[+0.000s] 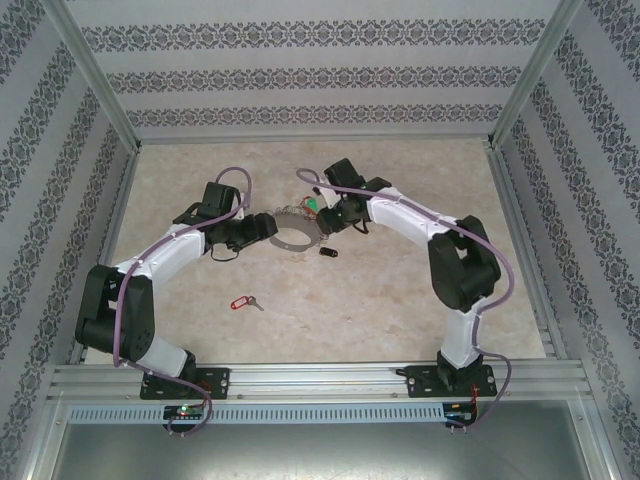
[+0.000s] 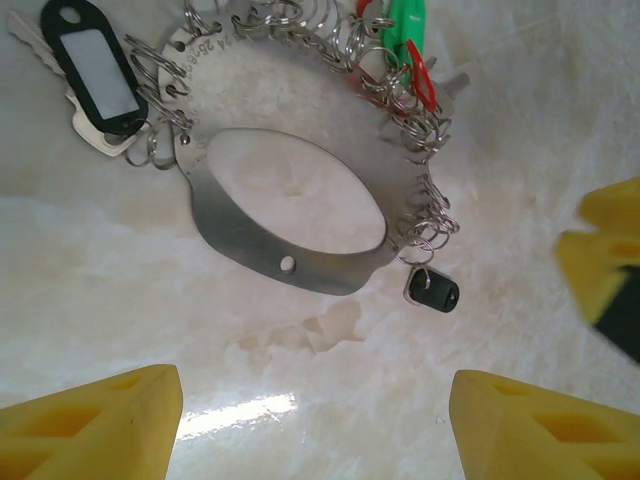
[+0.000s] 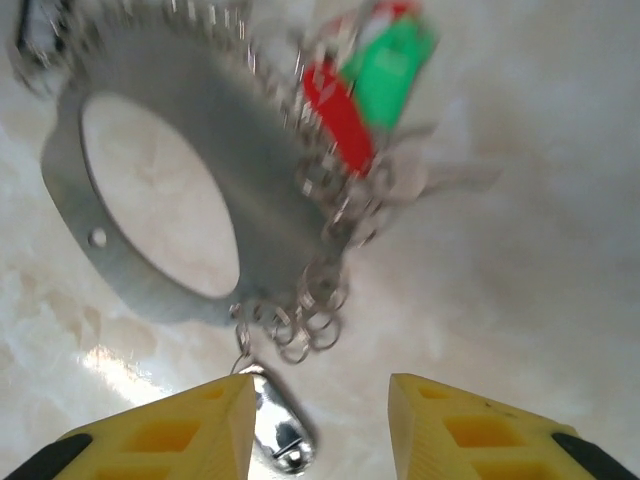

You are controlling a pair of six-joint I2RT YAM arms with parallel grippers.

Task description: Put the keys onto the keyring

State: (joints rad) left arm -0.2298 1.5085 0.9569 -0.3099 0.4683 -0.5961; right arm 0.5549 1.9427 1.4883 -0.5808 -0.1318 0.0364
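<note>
Yellow fingers (image 2: 100,420) of the left claw (image 2: 315,430) sat closest in the left wrist view. They were spread wide apart, with nothing between them but bare table (image 2: 300,400).

Just past them lay the keyring (image 2: 290,265), a flat silver loop resting on the table. Lots of tiny rings (image 2: 430,215) were hooked round its rim. A black-tag key (image 2: 95,70) hung at its far left side. A green tag (image 2: 405,25) and a red tag (image 2: 420,80) hung together at the far right. A small dark tag (image 2: 432,292) lay at the near right edge, hooked to a tiny ring.

Seen from the right wrist, the right claw (image 3: 320,430) was partway open. A shiny little piece (image 3: 280,445) showed in the gap, close to one finger. The fingers were not pinching it, and the picture was too blurry to tell if it touched.

From above, the keyring lay in the middle of the table, with one claw just beside it on each side. A red-tag key (image 1: 240,302) lay alone, well apart from the keyring and nearer the arm bases.
</note>
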